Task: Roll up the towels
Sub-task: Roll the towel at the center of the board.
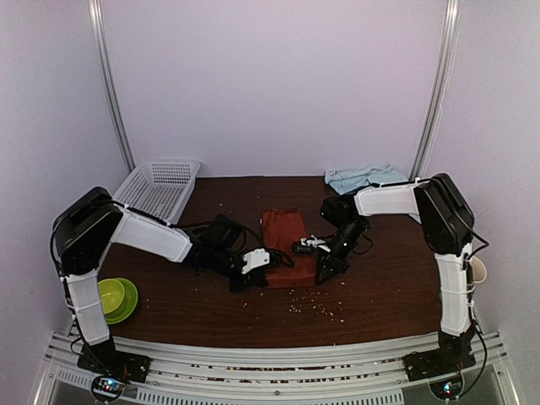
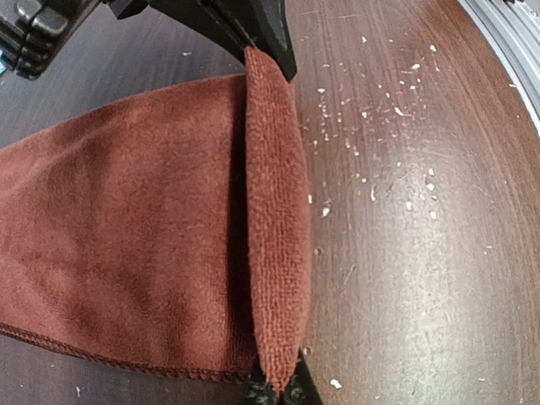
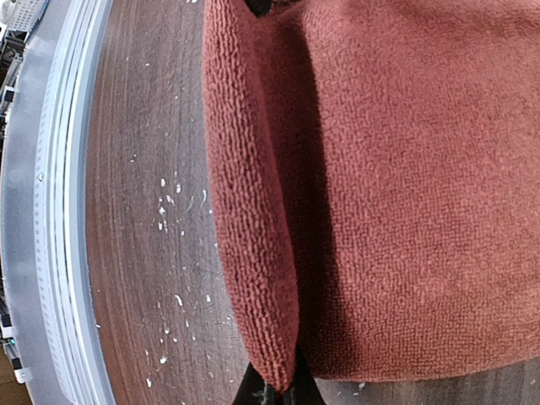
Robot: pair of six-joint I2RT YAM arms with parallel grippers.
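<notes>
1. The red towel (image 1: 283, 229) lies in the middle of the table (image 1: 380, 291); the blue towel (image 1: 363, 177) sits crumpled at the far right.
2. The left gripper (image 2: 277, 390) and right gripper (image 3: 274, 390) each clamp the red towel's near edge, which is lifted into a fold.
3. The first roll is starting. The next move likely calls for turning both ends over evenly, away from the arms.

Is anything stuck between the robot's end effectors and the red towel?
No, nothing visible. The left end effector and the right end effector each already pinch the red towel at its near edge, which is folded up. Only small crumbs lie on the table beside it.
</notes>
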